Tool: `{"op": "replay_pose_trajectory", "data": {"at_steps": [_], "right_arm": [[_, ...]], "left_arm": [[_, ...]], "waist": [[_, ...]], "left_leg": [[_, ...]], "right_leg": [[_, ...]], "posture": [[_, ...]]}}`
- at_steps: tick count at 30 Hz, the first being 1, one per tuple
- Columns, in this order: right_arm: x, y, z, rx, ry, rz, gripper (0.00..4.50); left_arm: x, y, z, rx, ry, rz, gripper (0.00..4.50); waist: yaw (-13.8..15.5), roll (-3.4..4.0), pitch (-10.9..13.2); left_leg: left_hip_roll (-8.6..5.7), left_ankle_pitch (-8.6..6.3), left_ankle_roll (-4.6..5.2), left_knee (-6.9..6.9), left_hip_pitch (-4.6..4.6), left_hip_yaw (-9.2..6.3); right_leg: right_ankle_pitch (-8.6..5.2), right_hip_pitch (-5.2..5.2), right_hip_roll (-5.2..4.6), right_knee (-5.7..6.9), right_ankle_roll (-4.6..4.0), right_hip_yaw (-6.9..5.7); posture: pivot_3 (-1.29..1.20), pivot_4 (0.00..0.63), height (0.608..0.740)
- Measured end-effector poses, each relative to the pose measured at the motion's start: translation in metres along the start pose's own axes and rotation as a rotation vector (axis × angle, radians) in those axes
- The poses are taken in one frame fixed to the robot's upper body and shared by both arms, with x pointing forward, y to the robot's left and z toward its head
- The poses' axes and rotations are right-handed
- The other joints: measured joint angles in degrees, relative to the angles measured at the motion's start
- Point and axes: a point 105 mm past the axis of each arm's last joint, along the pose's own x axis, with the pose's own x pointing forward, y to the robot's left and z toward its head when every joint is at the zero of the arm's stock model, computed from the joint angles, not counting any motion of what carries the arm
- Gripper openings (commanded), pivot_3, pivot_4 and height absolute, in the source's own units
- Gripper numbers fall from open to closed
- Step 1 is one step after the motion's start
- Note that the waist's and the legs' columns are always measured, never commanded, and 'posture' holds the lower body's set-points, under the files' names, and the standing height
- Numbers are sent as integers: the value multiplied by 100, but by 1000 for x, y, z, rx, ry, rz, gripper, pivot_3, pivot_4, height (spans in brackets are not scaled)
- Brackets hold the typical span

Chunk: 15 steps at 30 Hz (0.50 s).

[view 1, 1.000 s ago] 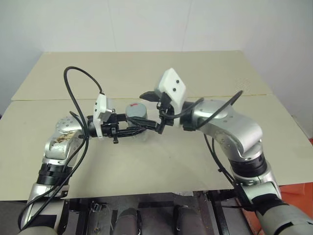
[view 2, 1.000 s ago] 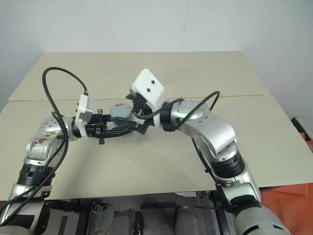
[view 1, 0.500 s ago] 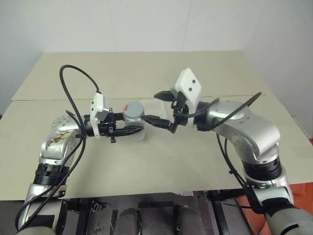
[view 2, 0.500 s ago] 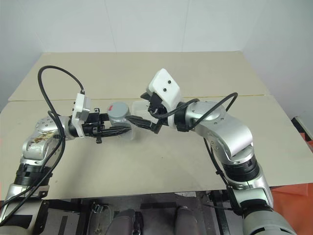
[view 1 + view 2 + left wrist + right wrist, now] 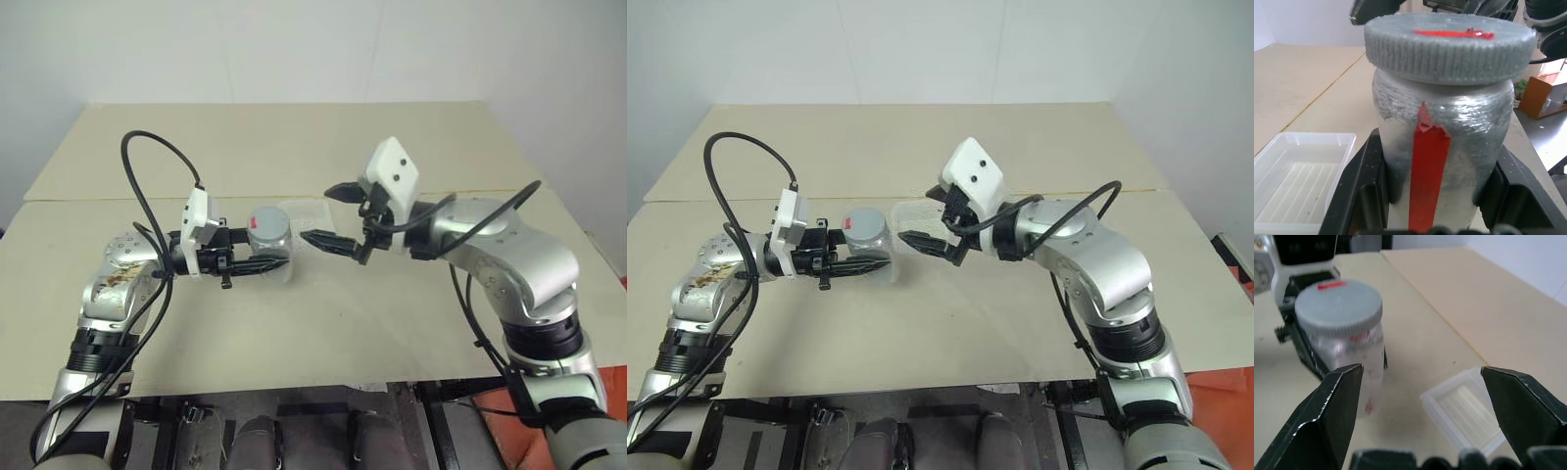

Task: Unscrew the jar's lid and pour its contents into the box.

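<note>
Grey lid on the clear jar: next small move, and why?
Probably bring the open right tool back over the grey ribbed lid and close on it: the lid is still on the clear jar, which the left tool clamps, beside the translucent white box.

Head cameras look down over the table (image 5: 323,323); wrist cameras closely share the jar (image 5: 1442,127).

my left gripper (image 5: 266,262) reaches level toward my right, its jaws clamped on the jar (image 5: 270,235), elbow bent out to my left. my right gripper (image 5: 335,215) faces it from the other side, tipped slightly down, jaws spread wide with nothing between them, just short of the jar.
</note>
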Motion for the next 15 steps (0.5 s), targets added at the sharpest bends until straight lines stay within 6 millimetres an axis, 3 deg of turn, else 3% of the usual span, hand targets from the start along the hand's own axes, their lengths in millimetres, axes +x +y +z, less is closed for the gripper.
{"op": "replay_pose_trajectory", "data": {"at_steps": [2,8,15], "right_arm": [[-2,7,0,18,-11,54,4467],[-1,22,26,35,-145,156,4467],[23,32,38,17,-151,176,4467]], "left_arm": [[0,0,0,0,1,0,1935],[0,-1,0,0,2,-6,1935],[1,-1,-1,-1,3,-12,1935]], "waist": [[-6,0,0],[-29,0,0],[-22,0,0]], "left_leg": [[0,-2,3,1,1,0],[1,-2,3,0,6,0],[0,9,-16,0,1,1]], "right_leg": [[0,0,0,-1,0,0],[0,0,0,-1,0,2],[0,-1,0,3,0,1]], "posture": [[0,150,740],[0,150,740],[0,150,740]]}}
